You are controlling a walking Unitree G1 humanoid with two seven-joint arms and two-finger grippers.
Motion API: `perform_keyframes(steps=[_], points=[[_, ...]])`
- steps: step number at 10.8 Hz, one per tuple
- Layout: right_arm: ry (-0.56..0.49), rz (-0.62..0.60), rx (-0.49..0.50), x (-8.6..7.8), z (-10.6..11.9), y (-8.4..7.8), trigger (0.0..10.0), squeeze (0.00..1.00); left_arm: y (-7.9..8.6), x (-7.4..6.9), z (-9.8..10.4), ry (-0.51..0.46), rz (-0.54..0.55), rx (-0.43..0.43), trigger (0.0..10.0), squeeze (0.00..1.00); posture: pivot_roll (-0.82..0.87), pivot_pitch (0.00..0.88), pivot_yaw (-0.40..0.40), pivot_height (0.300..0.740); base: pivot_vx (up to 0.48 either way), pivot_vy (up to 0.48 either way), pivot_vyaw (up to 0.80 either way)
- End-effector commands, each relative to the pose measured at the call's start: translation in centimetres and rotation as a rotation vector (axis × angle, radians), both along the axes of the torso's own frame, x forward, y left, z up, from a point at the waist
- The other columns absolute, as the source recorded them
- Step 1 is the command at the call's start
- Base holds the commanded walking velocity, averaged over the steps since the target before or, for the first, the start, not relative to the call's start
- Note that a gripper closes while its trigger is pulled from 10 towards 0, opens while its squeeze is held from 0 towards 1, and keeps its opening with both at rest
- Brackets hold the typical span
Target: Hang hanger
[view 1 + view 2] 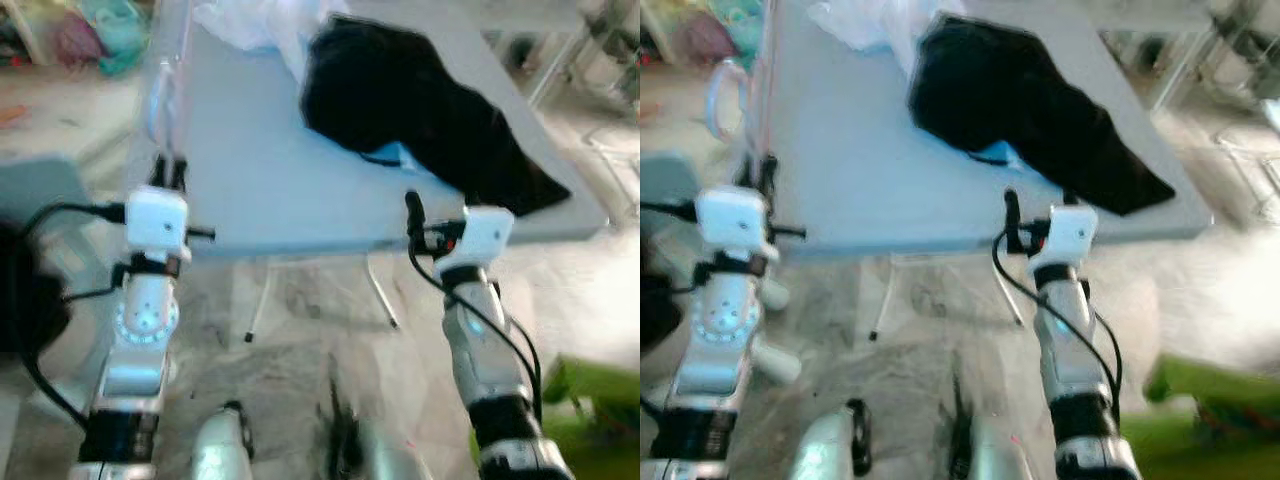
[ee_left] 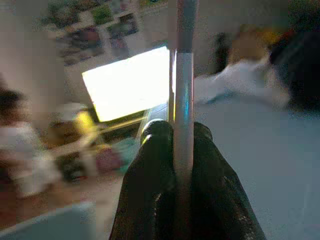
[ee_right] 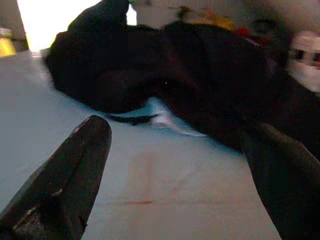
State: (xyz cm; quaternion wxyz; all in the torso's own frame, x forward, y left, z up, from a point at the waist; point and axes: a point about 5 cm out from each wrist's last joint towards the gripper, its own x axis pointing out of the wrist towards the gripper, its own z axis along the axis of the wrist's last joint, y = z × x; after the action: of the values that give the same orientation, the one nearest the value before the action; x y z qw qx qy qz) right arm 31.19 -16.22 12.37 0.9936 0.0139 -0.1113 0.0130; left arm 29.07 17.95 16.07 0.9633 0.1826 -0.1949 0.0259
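A pale, see-through hanger (image 1: 163, 92) stands upright at the table's left edge, its rounded end (image 1: 724, 96) curving out to the left. My left gripper (image 1: 168, 172) is shut on its thin bar (image 2: 183, 95), which runs up between the black fingers (image 2: 150, 165). A black garment (image 1: 420, 110) lies crumpled on the grey-blue table (image 1: 250, 170), with a bit of light-blue cloth (image 3: 167, 119) under it. My right gripper (image 1: 412, 212) hangs open at the table's front edge, just short of the black garment (image 3: 200, 80), nothing between its fingers (image 3: 75, 165).
A white cloth (image 1: 255, 22) lies at the table's far end. Thin metal table legs (image 1: 258, 300) stand on the marbled floor below. Colourful clutter (image 1: 95, 35) sits at the far left, a metal rack (image 1: 600, 60) at the right, something green (image 1: 600, 400) at the lower right.
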Motion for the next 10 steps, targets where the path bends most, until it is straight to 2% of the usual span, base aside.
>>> perform_keyframes(steps=[1, 2, 4, 10], points=[[0.009, -0.01, 0.001, -0.1, -0.1, -0.2, 10.0, 1.0, 0.3, -0.1, -0.7, 0.02, 0.0, 0.061, 10.0, 0.0, 0.07, 0.143, -0.051, 0.74, -0.281, 0.0, 0.0], [0.009, -0.01, 0.001, -0.1, -0.1, -0.2, 10.0, 1.0, 1.2, 0.3, -0.5, 0.021, 0.019, 0.068, 10.0, 0.0, 0.07, 0.142, -0.051, 0.74, -0.24, 0.0, 0.0], [0.008, -0.009, 0.001, 0.0, -0.1, -0.1, 10.0, 1.0, 1.6, 0.4, -0.6, 0.023, 0.025, 0.082, 10.0, 0.0, 0.07, 0.142, -0.052, 0.74, 0.0, 0.0, 0.0], [0.047, 0.001, 0.009, 0.0, -0.7, -0.1, 10.0, 1.0, -0.7, -1.0, -3.7, 0.114, -0.046, 0.094, 10.0, 0.0, 0.07, 0.147, -0.061, 0.74, 0.0, 0.0, 0.0]])
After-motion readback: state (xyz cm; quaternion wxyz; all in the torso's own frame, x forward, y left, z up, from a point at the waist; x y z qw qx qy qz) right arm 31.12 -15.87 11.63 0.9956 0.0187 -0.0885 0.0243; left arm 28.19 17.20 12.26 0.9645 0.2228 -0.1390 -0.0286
